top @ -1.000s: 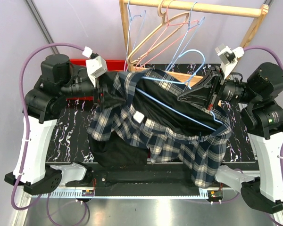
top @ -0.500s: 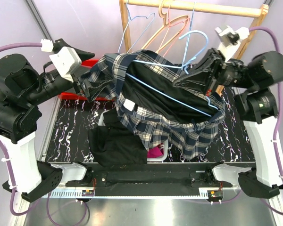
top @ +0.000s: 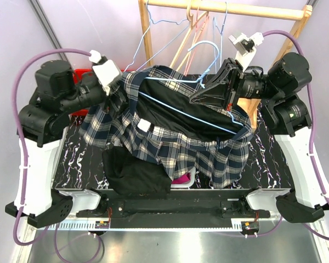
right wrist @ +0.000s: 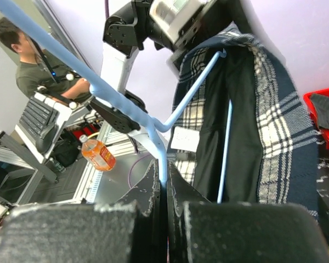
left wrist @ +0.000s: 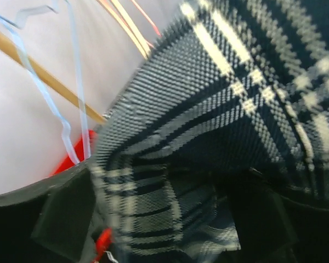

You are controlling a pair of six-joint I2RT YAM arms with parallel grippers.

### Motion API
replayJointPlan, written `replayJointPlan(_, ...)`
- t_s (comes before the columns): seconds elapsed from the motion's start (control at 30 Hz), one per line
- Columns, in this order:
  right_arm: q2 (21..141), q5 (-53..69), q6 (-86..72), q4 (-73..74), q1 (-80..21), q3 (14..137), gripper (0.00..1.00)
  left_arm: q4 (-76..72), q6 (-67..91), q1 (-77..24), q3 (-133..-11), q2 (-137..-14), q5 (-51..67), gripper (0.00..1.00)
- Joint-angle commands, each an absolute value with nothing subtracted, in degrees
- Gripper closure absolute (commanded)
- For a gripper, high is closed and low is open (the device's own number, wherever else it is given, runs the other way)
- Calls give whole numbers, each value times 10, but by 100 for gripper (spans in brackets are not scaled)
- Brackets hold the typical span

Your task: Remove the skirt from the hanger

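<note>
Skirt, plaid, hangs on the blue hanger above the table, between both arms. Right gripper is clamped on the hanger's neck. Left gripper: jaws spread wide, plaid cloth between them.

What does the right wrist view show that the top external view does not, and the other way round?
Only the right wrist view: a person, an orange bottle, and a close look at the right tool pinched shut on the light blue hanger. Only the top external view: the wooden rail with spare hangers, and a black garment on the table. Both: the plaid skirt draped on that hanger.
</note>
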State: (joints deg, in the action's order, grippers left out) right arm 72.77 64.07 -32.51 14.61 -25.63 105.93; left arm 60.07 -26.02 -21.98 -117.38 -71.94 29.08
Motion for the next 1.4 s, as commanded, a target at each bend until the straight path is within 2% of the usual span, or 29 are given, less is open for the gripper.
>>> replayJointPlan(0.0,716,605,-273,145,-262,1093,100,628,-306,-217,-1147,-691,343,72)
replayJointPlan(0.07,717,588,-244,183,-262,1086,100,622,-295,-216,-1149,-684,324,100)
replayJointPlan(0.43,675,515,-122,336,-263,964,100,606,-309,-213,-1238,-689,180,100)
replayJointPlan(0.7,617,468,-72,409,-262,885,100,528,-256,-189,-1302,-733,135,100)
replayJointPlan(0.87,575,450,-62,417,-262,850,100,499,-215,-163,-1301,-750,133,100)
replayJointPlan(1.03,565,432,-60,412,-262,879,100,501,-189,-159,-1238,-735,159,100)
replayJointPlan(1.17,552,376,-17,463,-262,949,100,504,-181,-153,-1158,-701,148,100)
replayJointPlan(1.37,540,318,-3,483,-262,1039,100,485,-177,-133,-934,-632,179,100)
